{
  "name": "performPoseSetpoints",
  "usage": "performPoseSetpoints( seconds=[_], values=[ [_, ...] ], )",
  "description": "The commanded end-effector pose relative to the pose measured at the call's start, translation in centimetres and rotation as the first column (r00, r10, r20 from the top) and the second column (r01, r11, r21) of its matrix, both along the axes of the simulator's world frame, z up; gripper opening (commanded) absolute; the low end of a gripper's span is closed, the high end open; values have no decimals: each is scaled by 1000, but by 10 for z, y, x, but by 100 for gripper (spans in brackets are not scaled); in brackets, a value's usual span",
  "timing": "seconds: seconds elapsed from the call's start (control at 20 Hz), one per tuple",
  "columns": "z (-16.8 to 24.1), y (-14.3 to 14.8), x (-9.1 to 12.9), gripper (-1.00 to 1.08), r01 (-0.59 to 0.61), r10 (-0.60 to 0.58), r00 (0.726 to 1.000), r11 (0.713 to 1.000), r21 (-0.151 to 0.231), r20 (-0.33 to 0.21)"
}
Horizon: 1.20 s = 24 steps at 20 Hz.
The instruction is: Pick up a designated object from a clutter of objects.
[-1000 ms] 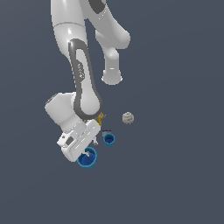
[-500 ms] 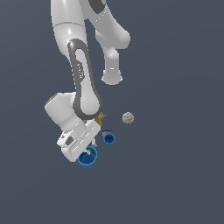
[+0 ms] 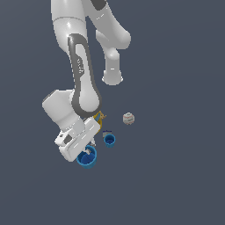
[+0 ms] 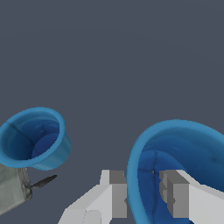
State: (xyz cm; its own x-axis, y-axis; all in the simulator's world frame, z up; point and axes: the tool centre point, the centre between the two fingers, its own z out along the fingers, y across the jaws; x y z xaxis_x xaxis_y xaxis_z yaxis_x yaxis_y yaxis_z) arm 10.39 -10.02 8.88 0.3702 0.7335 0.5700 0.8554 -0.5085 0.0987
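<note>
Stage: grasp done, lift under way | my tool (image 4: 143, 194) closed, fingers astride the large blue cup's (image 4: 183, 162) rim wall | cup starting to rise beside small blue cup (image 4: 35, 138) | left: keep raising.

The large cup (image 3: 86, 159) and the small cup (image 3: 109, 140) are bright blue. The ball (image 3: 128, 118) is whitish, the arm (image 3: 83, 74) white and grey, the floor (image 3: 176, 176) slate grey.
</note>
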Motion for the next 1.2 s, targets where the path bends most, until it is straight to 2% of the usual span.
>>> performPoseSetpoints(
  seconds=[0.0, 0.4, 1.15],
  values=[
    [10, -3, -2, -100, 0, 0, 1000, 1000, -2, 1],
    [61, -14, -17, -100, -1, 1, 1000, 1000, -4, -4],
    [201, -44, -54, -100, -4, 4, 1000, 1000, -1, -14]
  ],
)
